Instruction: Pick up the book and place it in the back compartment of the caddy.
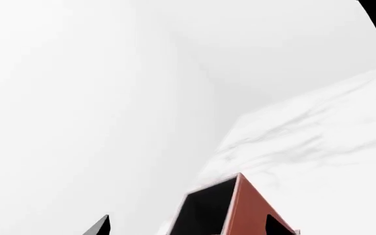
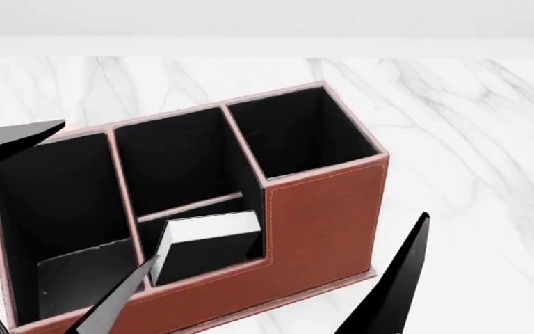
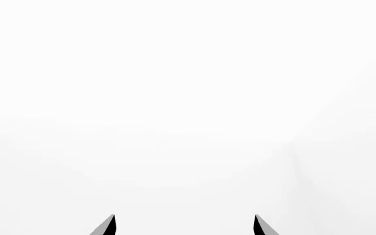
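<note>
The reddish-brown caddy [image 2: 322, 223] with black lining fills the head view on the marble table. The black book [image 2: 202, 252], white page edges up, stands tilted inside the low front middle compartment, just in front of the divider to the back middle compartment. No finger touches it. My left gripper [image 1: 189, 227] is open, with a top corner of the caddy [image 1: 250, 210] between its tips. My right gripper [image 3: 183, 225] is open and empty, facing a blank white wall. Dark fingers [image 2: 392, 285] show close to the head camera, in front of the caddy.
The white marble table [image 2: 471, 139] extends behind and to the right of the caddy, up to a white wall [image 2: 267, 21]. Another dark finger [image 2: 17, 142] reaches in from the left edge over the caddy's long left compartment.
</note>
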`<state>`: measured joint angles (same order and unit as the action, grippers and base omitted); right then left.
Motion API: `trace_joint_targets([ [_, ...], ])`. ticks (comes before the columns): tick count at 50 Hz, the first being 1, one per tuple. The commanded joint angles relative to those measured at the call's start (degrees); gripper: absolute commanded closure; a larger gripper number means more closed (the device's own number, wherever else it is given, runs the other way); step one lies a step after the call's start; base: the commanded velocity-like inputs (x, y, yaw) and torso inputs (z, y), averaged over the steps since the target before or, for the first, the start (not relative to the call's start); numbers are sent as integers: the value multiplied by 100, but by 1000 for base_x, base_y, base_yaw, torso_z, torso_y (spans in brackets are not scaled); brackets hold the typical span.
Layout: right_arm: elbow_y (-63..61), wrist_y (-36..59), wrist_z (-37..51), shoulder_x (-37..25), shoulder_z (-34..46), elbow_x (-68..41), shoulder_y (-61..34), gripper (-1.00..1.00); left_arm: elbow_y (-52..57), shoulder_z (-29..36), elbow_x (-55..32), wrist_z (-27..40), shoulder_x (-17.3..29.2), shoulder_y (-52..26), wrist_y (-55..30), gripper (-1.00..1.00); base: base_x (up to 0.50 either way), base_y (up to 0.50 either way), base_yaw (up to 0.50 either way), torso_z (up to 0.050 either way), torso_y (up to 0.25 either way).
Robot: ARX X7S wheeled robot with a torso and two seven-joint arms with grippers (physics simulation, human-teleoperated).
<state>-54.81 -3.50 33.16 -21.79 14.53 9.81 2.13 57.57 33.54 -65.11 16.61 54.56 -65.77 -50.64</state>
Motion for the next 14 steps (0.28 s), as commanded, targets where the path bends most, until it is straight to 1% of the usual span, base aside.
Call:
trace_joint_targets([
  [1, -311, -86, 26, -68, -176, -41, 98, -100, 240, 773, -322, 596, 426, -811, 430, -100, 0, 0, 0, 0, 0],
  [6, -350, -204, 38, -77, -227, -45, 188, -100, 241, 2216, -317, 993, 855, -1842, 1229, -100, 0, 0, 0, 0, 0],
  [8, -392, -218, 38, -81, -243, -29, 219, -100, 242, 3084, -290, 1223, 1006, -2511, 1577, -100, 0, 0, 0, 0, 0],
  [14, -397, -217, 17, -67, -251, -2, 230, -100, 242, 5777, -164, 1707, 1190, -4556, 2663, -100, 0, 0, 0, 0, 0],
])
